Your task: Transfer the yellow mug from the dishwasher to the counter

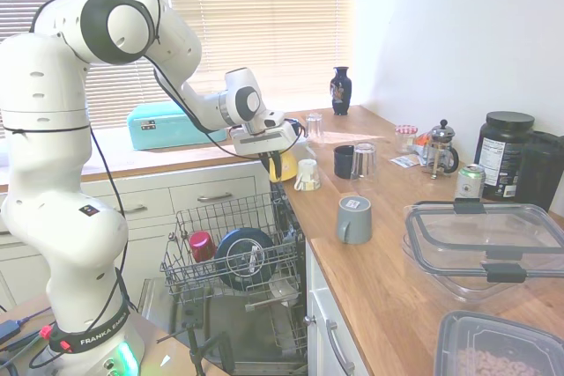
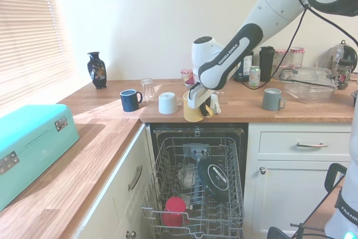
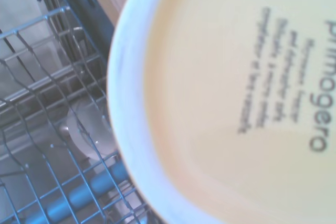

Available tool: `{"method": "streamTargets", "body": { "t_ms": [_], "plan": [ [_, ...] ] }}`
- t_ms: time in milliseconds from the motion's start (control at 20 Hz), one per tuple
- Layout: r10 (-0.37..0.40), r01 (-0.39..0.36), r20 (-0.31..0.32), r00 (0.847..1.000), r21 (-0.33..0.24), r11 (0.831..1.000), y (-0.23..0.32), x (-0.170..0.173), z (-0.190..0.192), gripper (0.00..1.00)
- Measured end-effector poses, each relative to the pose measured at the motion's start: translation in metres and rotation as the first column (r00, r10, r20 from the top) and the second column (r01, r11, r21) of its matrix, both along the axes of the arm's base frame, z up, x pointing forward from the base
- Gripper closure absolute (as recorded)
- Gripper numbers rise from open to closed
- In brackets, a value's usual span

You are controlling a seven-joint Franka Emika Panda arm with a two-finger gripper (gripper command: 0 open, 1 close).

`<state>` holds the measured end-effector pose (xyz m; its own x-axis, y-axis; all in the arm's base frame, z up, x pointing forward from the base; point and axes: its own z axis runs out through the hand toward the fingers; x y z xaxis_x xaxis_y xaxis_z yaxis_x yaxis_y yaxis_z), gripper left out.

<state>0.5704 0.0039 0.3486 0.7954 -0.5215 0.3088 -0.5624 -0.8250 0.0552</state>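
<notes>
Yellow mug (image 2: 194, 111) hangs inverted beneath the jaws

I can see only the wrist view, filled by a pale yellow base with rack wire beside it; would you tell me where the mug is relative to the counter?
Observer: The yellow mug is at the front edge of the counter, directly above the open dishwasher.
Operator: Thank you. Is the end effector holding it?
Observer: Yes, the end effector grips it from above, with the mug's mouth facing down.
Operator: Is anything on the counter close to it?
Observer: A white-cream mug stands right beside it on the worktop, with a small gap between them.
</notes>
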Motion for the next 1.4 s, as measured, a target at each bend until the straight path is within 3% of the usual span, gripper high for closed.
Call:
{"method": "streamTargets", "body": {
  "t_ms": [300, 950, 1000, 1400],
  "plan": [
    [-0.027, 0.027, 0.004, 1.0, 0.013, 1.0, -0.006, 0.01, 0.001, 1.0],
    [-0.12, 0.121, -0.015, 0.993, 0.024, 0.992, -0.03, 0.064, 0.003, 1.0],
    [-0.127, 0.128, -0.016, 0.992, 0.023, 0.992, -0.032, 0.067, 0.003, 0.0],
    [-0.164, 0.164, -0.021, 0.986, 0.03, 0.986, -0.034, 0.074, 0.002, 0.0]
  ]
}}
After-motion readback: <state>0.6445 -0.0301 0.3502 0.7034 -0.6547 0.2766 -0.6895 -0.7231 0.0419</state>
